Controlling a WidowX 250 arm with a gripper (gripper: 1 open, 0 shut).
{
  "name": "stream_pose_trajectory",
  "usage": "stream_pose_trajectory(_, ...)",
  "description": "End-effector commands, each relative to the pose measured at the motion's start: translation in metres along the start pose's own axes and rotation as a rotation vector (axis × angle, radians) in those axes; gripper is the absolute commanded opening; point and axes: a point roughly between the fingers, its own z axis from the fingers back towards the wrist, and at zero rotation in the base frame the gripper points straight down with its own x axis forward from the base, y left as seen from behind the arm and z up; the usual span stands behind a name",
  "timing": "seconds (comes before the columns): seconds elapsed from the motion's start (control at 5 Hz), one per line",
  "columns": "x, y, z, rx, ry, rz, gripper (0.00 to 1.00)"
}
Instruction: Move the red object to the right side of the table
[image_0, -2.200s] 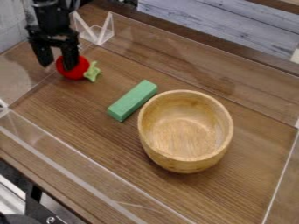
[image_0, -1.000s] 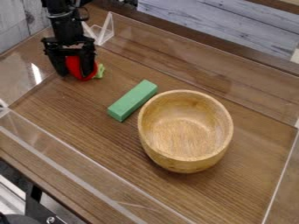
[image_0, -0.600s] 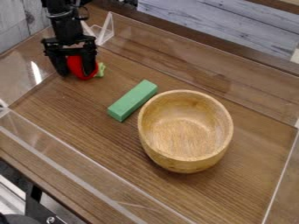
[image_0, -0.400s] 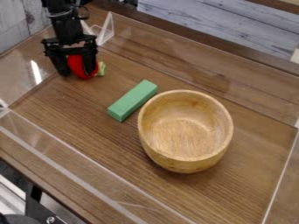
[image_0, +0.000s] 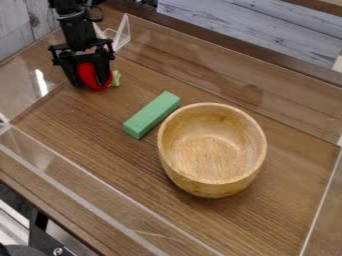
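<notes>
Grip closing on the red object at the table's far-left corner.

My gripper (image_0: 86, 73) points down over the red object (image_0: 90, 73), which sits on the table (image_0: 80, 160) near its far-left corner, close to the clear wall. My fingers (image_0: 64, 68) flank the fruit on both sides and stand narrow about it; I cannot tell whether the pads are bearing firmly. I judge the fruit light, hard and smooth, so it may roll or squirt out; the widest part of the round body is the place to hold, not the green leafy tip. The green block (image_0: 151, 113) and wooden bowl (image_0: 213, 148) lie between here and the right edge.
</notes>
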Motion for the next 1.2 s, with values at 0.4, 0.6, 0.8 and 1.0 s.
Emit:
stream_pose_trajectory(0.4, -0.001, -0.095, 0.098, -0.053, -0.183, -0.200, 0.00)
stream_pose_trajectory(0.6, 0.008, -0.142, 0.085, -0.045, -0.161, -0.286, 0.00)
stream_pose_trajectory(0.8, -0.002, -0.171, 0.062, -0.025, -0.134, -0.316, 0.00)
stream_pose_trajectory(1.0, -0.016, -0.197, 0.037, 0.012, -0.092, -0.415, 0.00)
